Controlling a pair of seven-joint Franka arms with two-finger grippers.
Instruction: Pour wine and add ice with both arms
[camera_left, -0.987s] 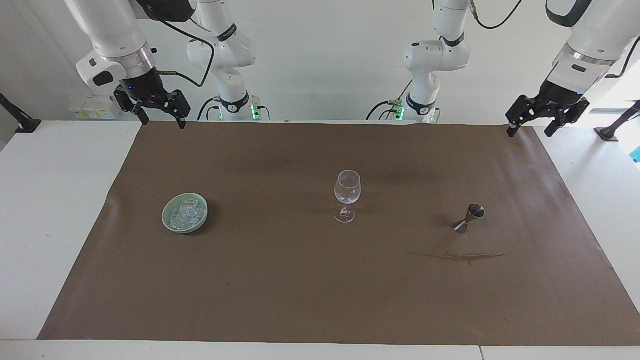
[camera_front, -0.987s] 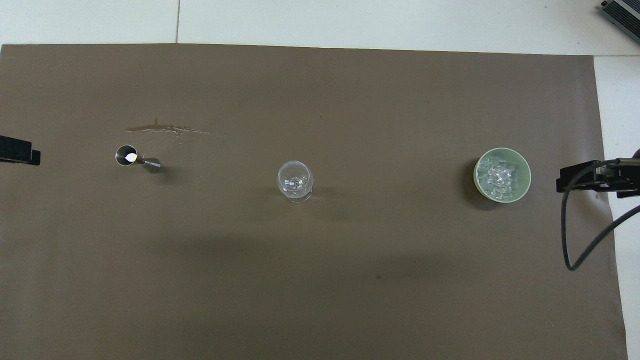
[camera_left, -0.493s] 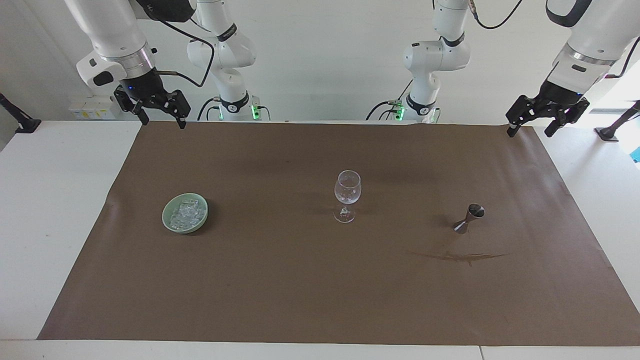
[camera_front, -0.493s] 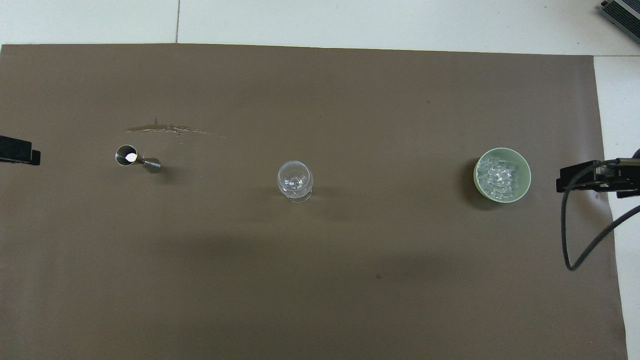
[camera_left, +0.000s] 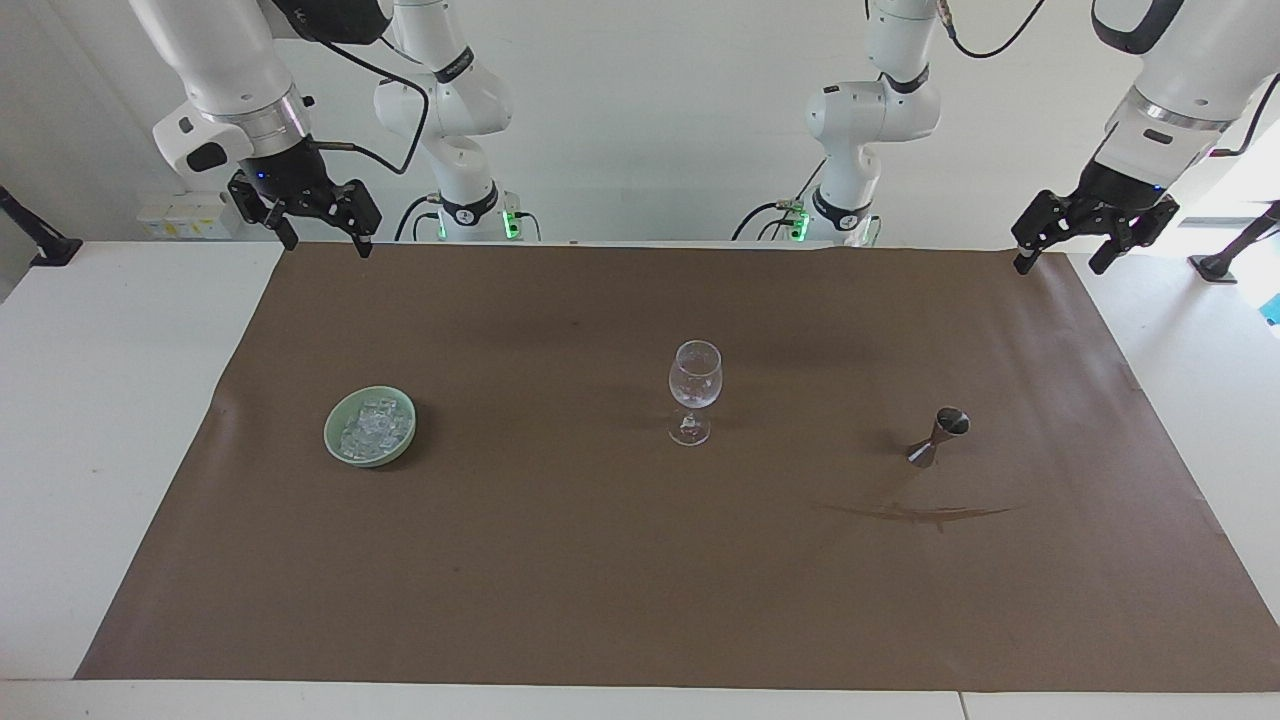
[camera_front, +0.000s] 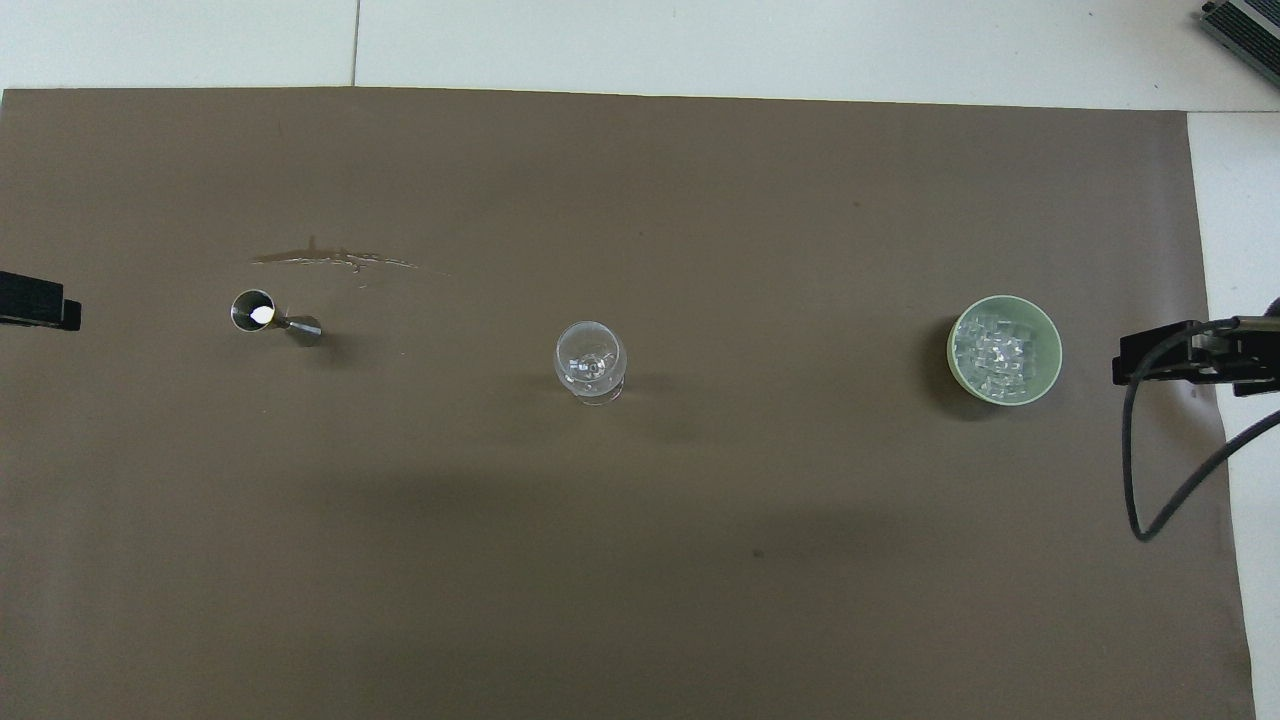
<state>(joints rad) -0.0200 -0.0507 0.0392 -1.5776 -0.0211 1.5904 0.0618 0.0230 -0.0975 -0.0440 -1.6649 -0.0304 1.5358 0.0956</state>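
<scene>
Facing view | ice (camera_left: 372, 431) in bowl (camera_left: 340, 455) | right tool (camera_left: 318, 235) raised, well apart, gaping

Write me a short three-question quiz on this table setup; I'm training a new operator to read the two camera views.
1. True or false: the ice lies in the green bowl.
2. Which thing stands between the bowl and the jigger? A) a bottle B) the wine glass C) a spoon
3. Fill in: the left gripper and the right gripper both hang ____ and hold nothing.

Key
1. True.
2. B.
3. Open; each is raised over its own arm's end of the brown mat, at the edge nearest the robots, and both arms wait.
</scene>
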